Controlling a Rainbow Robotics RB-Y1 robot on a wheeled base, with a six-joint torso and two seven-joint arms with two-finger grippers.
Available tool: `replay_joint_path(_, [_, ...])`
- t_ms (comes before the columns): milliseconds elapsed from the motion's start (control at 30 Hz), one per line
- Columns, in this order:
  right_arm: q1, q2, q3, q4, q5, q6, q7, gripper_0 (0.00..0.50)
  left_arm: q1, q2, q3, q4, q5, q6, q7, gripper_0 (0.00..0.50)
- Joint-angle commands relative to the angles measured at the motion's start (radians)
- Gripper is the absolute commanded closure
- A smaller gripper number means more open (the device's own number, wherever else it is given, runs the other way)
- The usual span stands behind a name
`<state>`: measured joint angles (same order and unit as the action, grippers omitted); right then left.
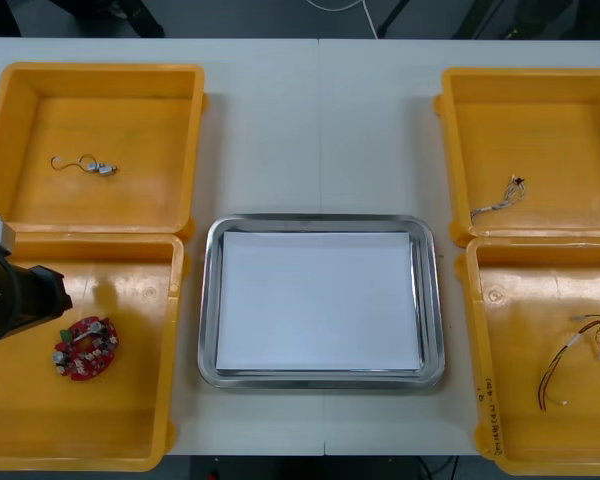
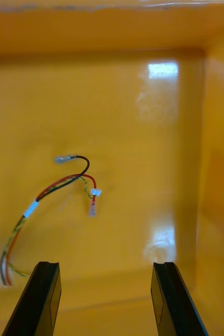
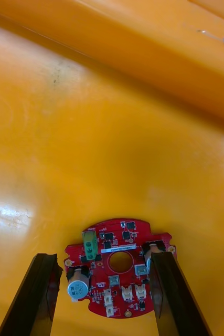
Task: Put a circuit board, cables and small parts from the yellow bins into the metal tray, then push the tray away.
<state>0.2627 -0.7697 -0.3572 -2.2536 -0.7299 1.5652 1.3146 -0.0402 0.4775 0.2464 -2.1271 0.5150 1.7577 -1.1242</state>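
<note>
A round red circuit board [image 1: 85,348] lies in the near left yellow bin [image 1: 130,420]. My left gripper [image 1: 42,297] hovers just beside it at the view's left edge. In the left wrist view the left gripper [image 3: 104,257] is open, its fingers [image 3: 41,294] standing on either side of the board [image 3: 117,275] without closing on it. My right gripper [image 2: 105,265] is open over the near right bin's floor [image 2: 143,131], with nothing between its fingers. A red, yellow and black cable [image 2: 54,191] lies a little beyond its fingers. The metal tray [image 1: 320,222], white inside, sits in the middle of the table.
The far left bin [image 1: 170,120] holds a small metal part on a thin wire [image 1: 85,165]. A twisted cable [image 1: 498,200] lies in the far right bin [image 1: 460,120]. The red, yellow and black cable [image 1: 575,358] rests in the near right bin [image 1: 500,400].
</note>
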Motion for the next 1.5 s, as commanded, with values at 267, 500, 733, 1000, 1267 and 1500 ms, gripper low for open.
replay_joint_path(267, [-0.109, 0.004, -0.04, -0.066, -0.032, 0.088, -0.293, 0.0, 0.115, -0.013, -0.018, -0.007, -0.015, -0.11, 0.086, 0.0])
replay_joint_path(500, [-0.131, 0.006, -0.04, -0.067, -0.045, 0.11, -0.486, 0.0, 0.143, -0.013, -0.045, -0.007, -0.029, -0.145, 0.092, 0.0])
replay_joint_path(733, [-0.143, 0.004, -0.037, -0.067, -0.052, 0.11, -0.627, 0.0, 0.145, -0.013, -0.064, 0.029, -0.029, -0.175, 0.089, 0.0])
replay_joint_path(1000, [-0.149, 0.02, 0.029, -0.066, 0.041, 0.104, -0.703, 0.0, 0.145, -0.013, -0.085, 0.062, -0.033, -0.227, 0.081, 0.0])
replay_joint_path(1267, [-0.152, 0.096, 0.055, -0.006, 0.083, 0.052, -0.719, 0.0, 0.151, -0.013, -0.098, 0.072, -0.044, -0.231, 0.08, 0.0])
replay_joint_path(1500, [-0.149, 0.122, 0.101, 0.022, 0.132, 0.01, -0.726, 0.0, 0.155, -0.013, -0.101, 0.072, -0.044, -0.239, 0.08, 0.0])
